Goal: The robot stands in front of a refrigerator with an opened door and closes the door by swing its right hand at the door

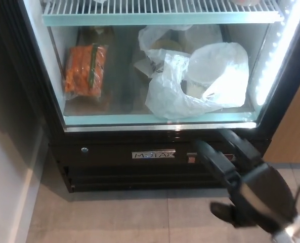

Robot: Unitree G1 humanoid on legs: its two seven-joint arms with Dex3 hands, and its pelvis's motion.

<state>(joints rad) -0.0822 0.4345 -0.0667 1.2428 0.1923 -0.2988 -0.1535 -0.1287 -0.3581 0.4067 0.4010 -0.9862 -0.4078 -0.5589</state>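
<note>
The refrigerator stands in front of me with its lit inside showing. Its bottom compartment sits under a white wire shelf. The door itself is not in the picture. My right hand is low at the bottom right, in front of the black base panel, with its fingers spread apart and nothing in them. My left hand does not show.
Inside the bottom compartment lie an orange packet at the left and white plastic bags at the right. A bright light strip runs down the right side. A pale wall is at the left, wood panelling at the right.
</note>
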